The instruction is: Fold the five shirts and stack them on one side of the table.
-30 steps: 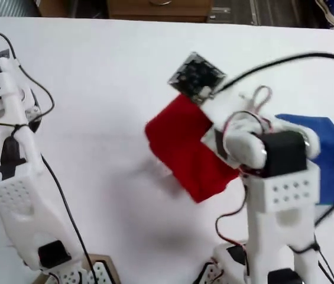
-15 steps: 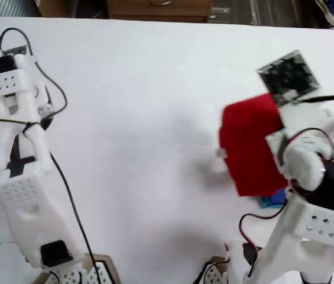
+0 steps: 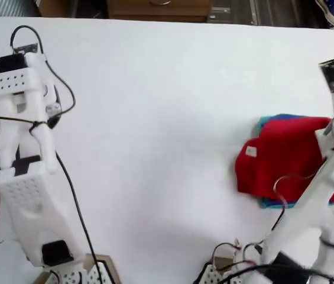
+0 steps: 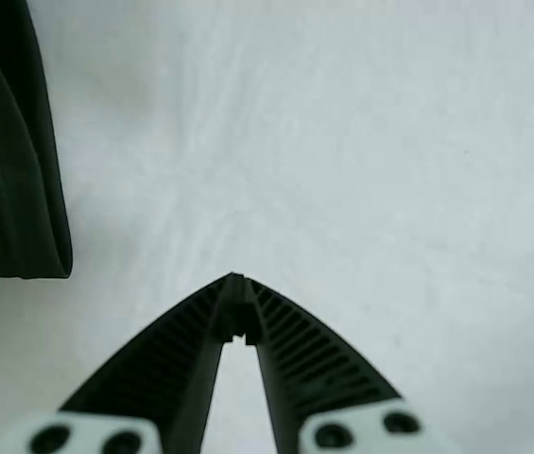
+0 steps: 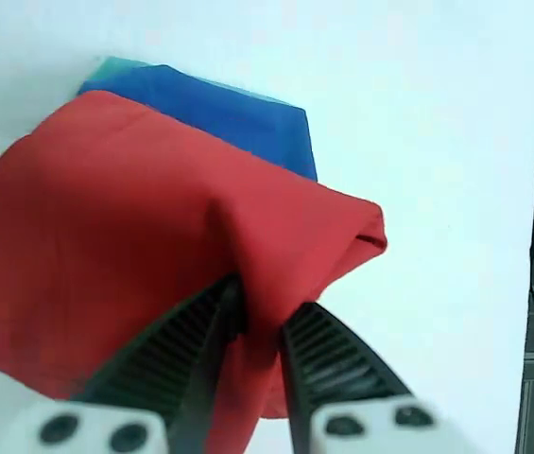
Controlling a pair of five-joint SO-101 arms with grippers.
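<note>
While the red shirt (image 3: 279, 163) is lying folded on top of a blue shirt (image 3: 285, 118), the right gripper (image 5: 259, 307) is pinching a raised fold of the red cloth between its narrowly set black fingers. A teal layer (image 3: 262, 124) is peeking out under the blue one, so the three are forming a pile. A small white label (image 3: 250, 152) is sticking out at the red shirt's edge that faces the table's middle; any writing on it is too small to read. The right arm (image 3: 326, 189) is leaning over the side of the red shirt away from that label. In the right wrist view, past the red shirt's bunched corner, a strip of white table (image 5: 437, 142) is running up to the table's edge, with dark floor beyond it. On the label side of the red shirt, a wide stretch of white surface is spreading toward the left arm (image 3: 22, 148), which is standing well apart from the pile. The left gripper (image 4: 236, 288) is hanging over the table with its fingertips meeting and nothing between them. Just beside it, farther again from the red shirt, a black cloth (image 4: 7, 142) is lying.
</note>
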